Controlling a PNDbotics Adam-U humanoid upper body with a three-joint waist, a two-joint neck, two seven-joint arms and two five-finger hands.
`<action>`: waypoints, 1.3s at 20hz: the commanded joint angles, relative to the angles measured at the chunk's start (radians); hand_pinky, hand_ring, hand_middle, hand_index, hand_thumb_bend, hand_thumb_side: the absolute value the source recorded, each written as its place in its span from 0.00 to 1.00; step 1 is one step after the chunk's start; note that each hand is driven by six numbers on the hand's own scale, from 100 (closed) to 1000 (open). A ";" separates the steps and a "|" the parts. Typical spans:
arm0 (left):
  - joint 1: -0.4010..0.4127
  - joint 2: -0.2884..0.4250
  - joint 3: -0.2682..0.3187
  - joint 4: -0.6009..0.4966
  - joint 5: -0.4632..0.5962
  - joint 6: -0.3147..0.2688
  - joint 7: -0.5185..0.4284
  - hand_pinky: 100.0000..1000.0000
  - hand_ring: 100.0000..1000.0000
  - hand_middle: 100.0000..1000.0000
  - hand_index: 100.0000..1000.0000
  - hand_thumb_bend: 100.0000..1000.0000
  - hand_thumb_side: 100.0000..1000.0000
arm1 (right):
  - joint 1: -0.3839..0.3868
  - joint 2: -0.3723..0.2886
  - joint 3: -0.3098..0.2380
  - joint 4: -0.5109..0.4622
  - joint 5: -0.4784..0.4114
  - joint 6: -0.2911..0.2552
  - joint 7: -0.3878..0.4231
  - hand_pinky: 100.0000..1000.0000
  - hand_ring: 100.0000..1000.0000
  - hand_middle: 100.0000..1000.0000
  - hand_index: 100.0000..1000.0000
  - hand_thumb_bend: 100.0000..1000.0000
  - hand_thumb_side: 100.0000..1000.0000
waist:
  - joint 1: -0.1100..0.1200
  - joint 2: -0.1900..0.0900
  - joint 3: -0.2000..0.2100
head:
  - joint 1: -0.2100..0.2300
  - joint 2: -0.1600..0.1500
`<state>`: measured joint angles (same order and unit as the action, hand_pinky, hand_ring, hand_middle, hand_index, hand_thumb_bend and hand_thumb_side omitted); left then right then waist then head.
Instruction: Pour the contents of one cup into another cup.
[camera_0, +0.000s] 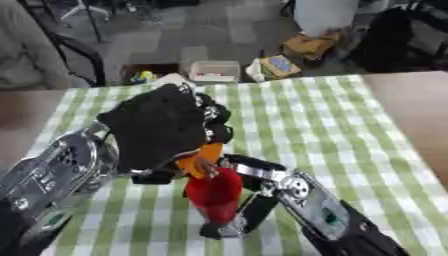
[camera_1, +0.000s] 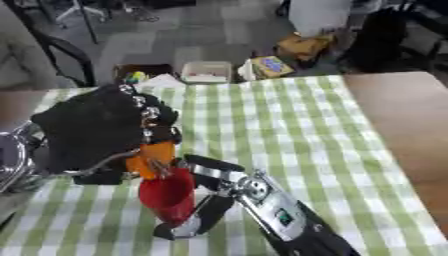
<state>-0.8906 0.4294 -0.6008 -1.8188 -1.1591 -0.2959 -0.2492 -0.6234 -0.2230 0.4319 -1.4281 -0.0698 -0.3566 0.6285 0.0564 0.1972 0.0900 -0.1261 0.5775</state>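
Both views look steeply down from the robot's head onto the green-checked tablecloth (camera_0: 332, 125), facing forward across the table toward the grey floor and clutter beyond its far edge, with the left hand (camera_0: 162, 127) and right hand (camera_1: 206, 200) filling the near foreground close below the lens. The two eyes share almost the whole scene; the right eye view sits slightly to the right, so the bare wooden tabletop (camera_1: 398, 125) takes more of its right side. Both seem slightly blurred, so fine detail is unclear.
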 joint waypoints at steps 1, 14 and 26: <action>-0.016 0.010 -0.002 -0.004 -0.012 -0.005 0.001 0.00 0.12 0.06 0.50 0.52 0.00 | -0.017 0.010 -0.004 -0.025 -0.014 -0.005 0.002 0.23 0.41 0.00 0.75 0.00 0.00 | 0.000 -0.019 0.000 | -0.003 -0.009; -0.016 0.018 -0.004 -0.015 -0.080 -0.036 0.010 0.03 0.11 0.08 0.51 0.62 0.00 | -0.016 0.009 -0.006 -0.023 -0.013 -0.006 0.002 0.23 0.41 0.00 0.75 0.00 0.00 | 0.000 -0.020 0.002 | -0.006 -0.010; -0.006 0.027 -0.003 -0.005 -0.123 -0.049 0.033 0.03 0.10 0.09 0.51 0.63 0.00 | -0.016 0.006 -0.009 -0.018 -0.009 -0.008 -0.001 0.22 0.41 0.00 0.75 0.00 0.00 | -0.002 -0.020 0.009 | -0.008 -0.010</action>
<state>-0.8892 0.4295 -0.6125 -1.8311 -1.2720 -0.3448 -0.2190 -0.6230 -0.2225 0.4315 -1.4246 -0.0708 -0.3570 0.6285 0.0561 0.1967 0.0977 -0.1334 0.5775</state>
